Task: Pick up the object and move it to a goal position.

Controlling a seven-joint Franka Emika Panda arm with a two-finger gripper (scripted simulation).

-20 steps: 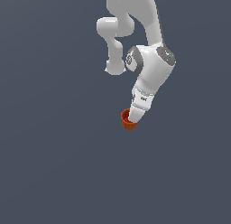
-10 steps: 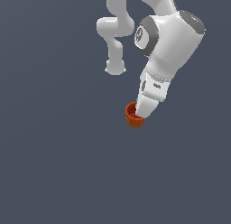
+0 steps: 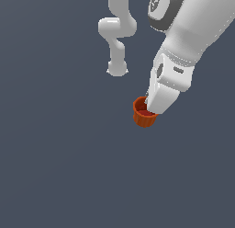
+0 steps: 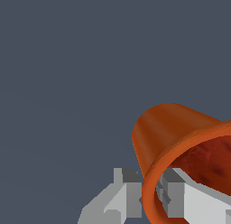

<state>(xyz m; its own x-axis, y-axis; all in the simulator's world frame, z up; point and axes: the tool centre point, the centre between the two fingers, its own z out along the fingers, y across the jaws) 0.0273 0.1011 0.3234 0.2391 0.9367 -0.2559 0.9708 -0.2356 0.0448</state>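
The object, a small orange-red cup point(image 3: 143, 116) with a darker red inside, hangs at the end of my gripper point(image 3: 153, 109) near the middle of the exterior view. In the wrist view the cup point(image 4: 169, 130) lies tilted, with its rim running between my fingers point(image 4: 121, 197). One finger sits outside the wall and the other inside the mouth. The gripper point(image 4: 150, 197) is shut on the cup's rim. No goal marker shows in either view.
My arm's white base point(image 3: 117, 68) stands behind the cup in the exterior view, and the big wrist link point(image 3: 197, 34) fills that view's upper right. All around is a plain dark grey floor point(image 3: 55, 167).
The cup has travelled with the gripper toward the exterior view's right and slightly up. The arm now looks much larger in that view.
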